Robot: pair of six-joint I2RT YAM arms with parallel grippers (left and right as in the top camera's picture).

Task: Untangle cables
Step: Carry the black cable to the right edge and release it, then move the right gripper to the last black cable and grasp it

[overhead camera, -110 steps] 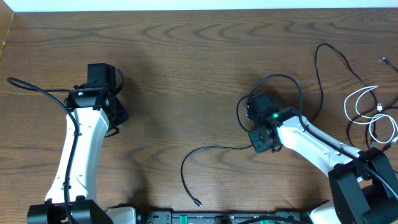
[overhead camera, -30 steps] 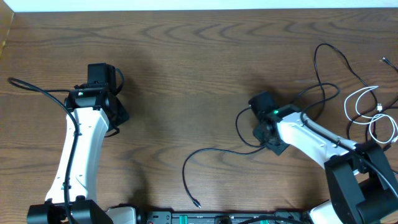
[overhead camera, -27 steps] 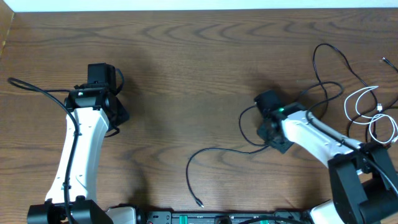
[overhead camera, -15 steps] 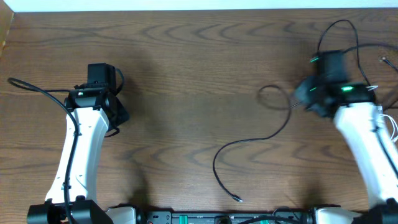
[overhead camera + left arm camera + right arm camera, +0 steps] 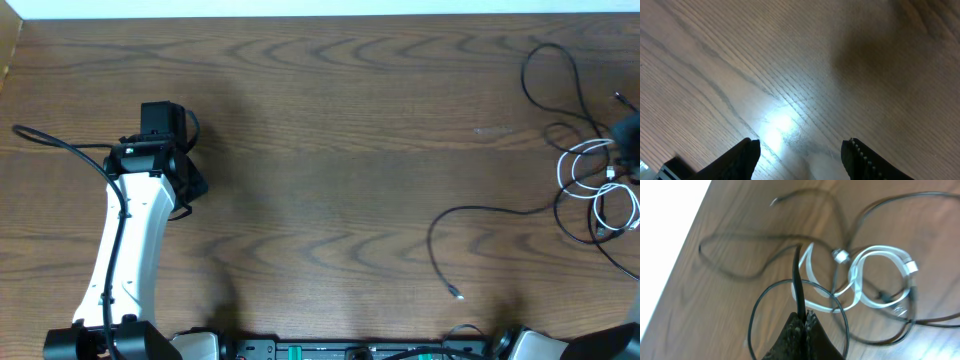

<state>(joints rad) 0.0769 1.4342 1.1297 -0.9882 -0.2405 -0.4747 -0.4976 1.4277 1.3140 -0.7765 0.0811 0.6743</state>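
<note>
Right tool [image 5: 804, 323] is fully closed, pinching a black cable [image 5: 797, 280] at the tips. The strand runs straight out ahead of them. The rest of the cables sit just beyond. The white cable [image 5: 855, 277] is coiled ahead and to the right of the tips. A black loop [image 5: 750, 320] circles close around the tips and crosses the white one; I can't tell which lies on top.

Left tool [image 5: 801, 148] is about half open with nothing in it. Only bare bench [image 5: 790, 60] lies below it, no cable near.

Handling, my read:
- **Weight and stiffness:** light, limp cords, so they'll trail and drag their neighbours rather than hold shape.
- **Grip:** the jackets look thin and smooth, so expect slip through the pinch if you pull hard.
- **Snags:** the plugs are the likely snag points. One free plug [image 5: 455, 293] lies well away from the right tool, out on open bench.
- **Where to grab:** take hold mid-strand, close to a crossing, not at a plug. Pull slowly along the cord. For the white, take the coil's outer loop.
</note>
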